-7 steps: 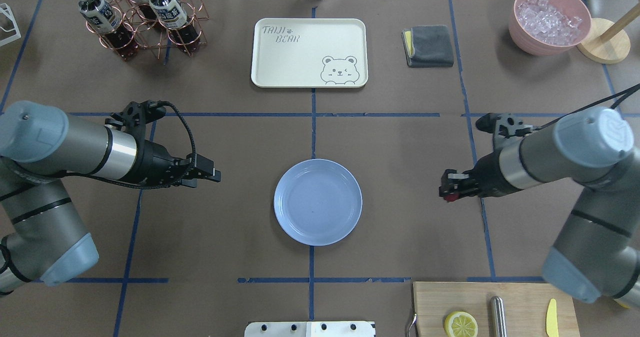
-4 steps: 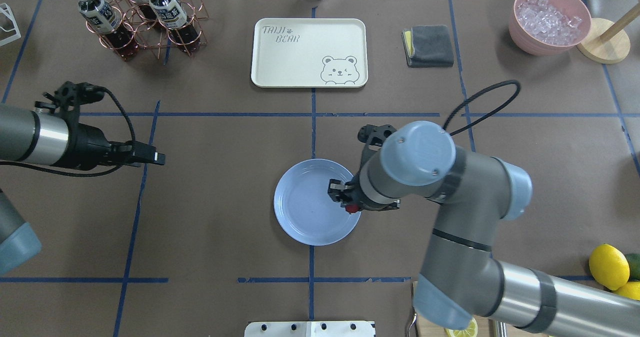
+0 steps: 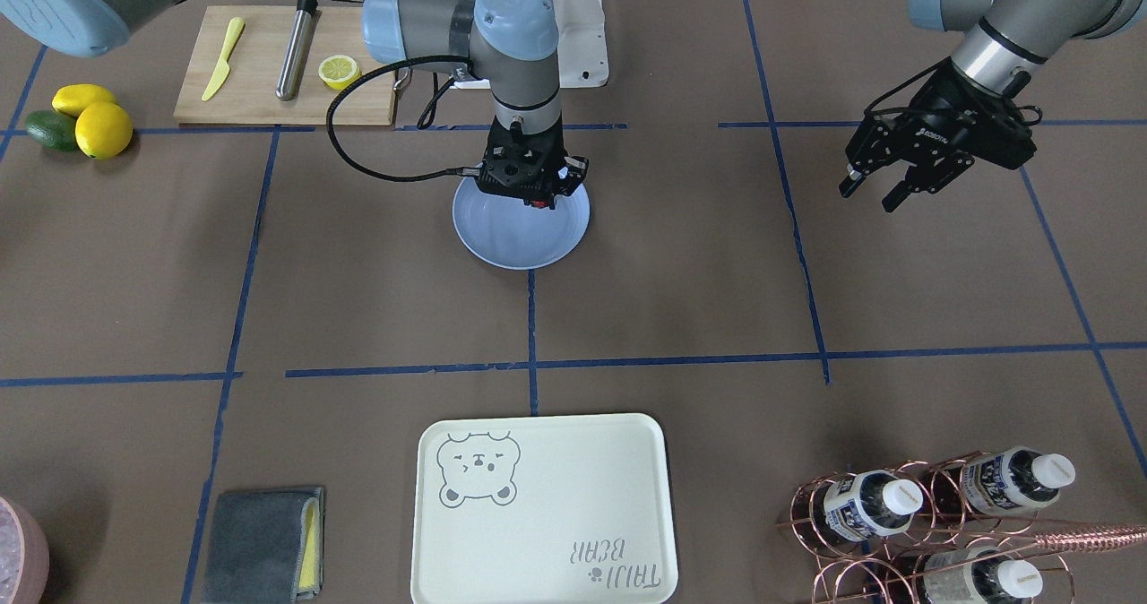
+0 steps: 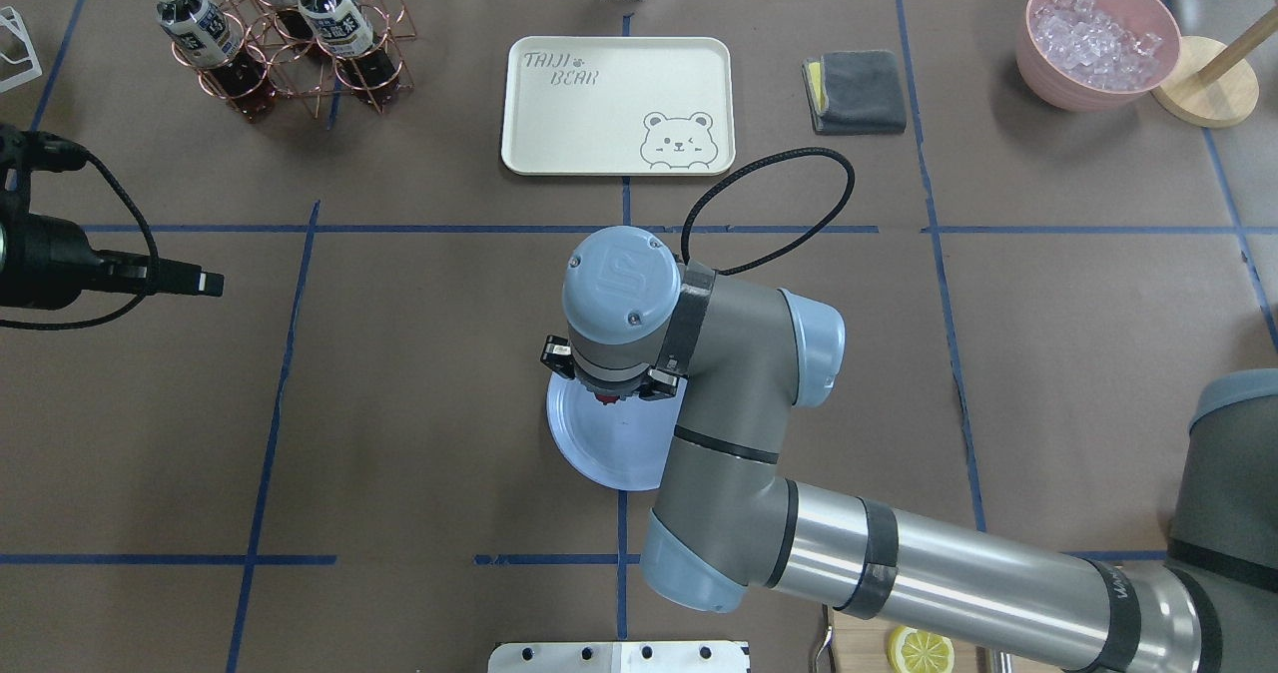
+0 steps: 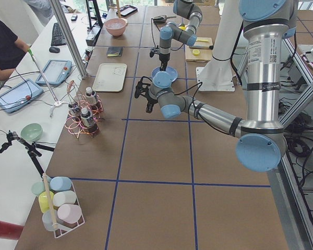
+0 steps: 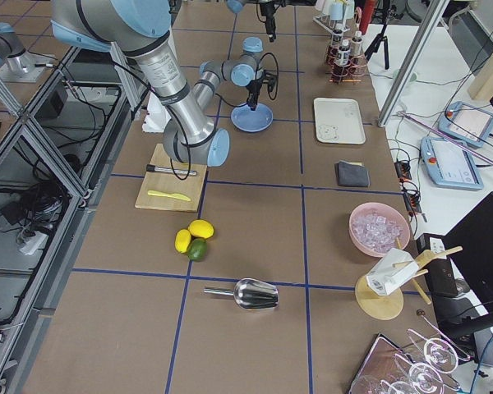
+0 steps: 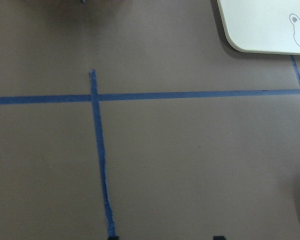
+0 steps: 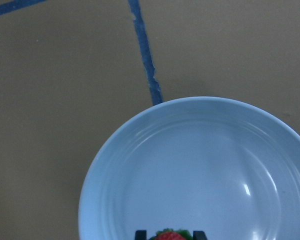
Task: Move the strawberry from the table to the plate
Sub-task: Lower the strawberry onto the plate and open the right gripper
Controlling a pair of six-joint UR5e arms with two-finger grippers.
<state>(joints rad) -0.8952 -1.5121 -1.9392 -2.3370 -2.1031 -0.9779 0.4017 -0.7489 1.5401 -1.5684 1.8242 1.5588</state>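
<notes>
The strawberry (image 8: 169,235), small and red with green leaves, is held between the fingertips of my right gripper (image 3: 534,197), which is shut on it. It hangs just above the light-blue plate (image 4: 599,448), over the plate's inner floor near its middle. In the overhead view my right wrist covers much of the plate, and only a red spot of the strawberry (image 4: 604,397) shows. My left gripper (image 3: 874,192) hovers open and empty over the brown table (image 4: 419,403), far out on my left side.
A cream bear tray (image 4: 617,104) lies beyond the plate. A copper bottle rack (image 4: 290,34), a grey cloth (image 4: 856,91) and a pink bowl of ice (image 4: 1096,39) line the far edge. A cutting board (image 3: 260,93) and lemons (image 3: 90,120) lie on my right.
My right arm has swung in from the right side of the table to over the plate, carrying the strawberry. My left arm has drawn back to the left.
</notes>
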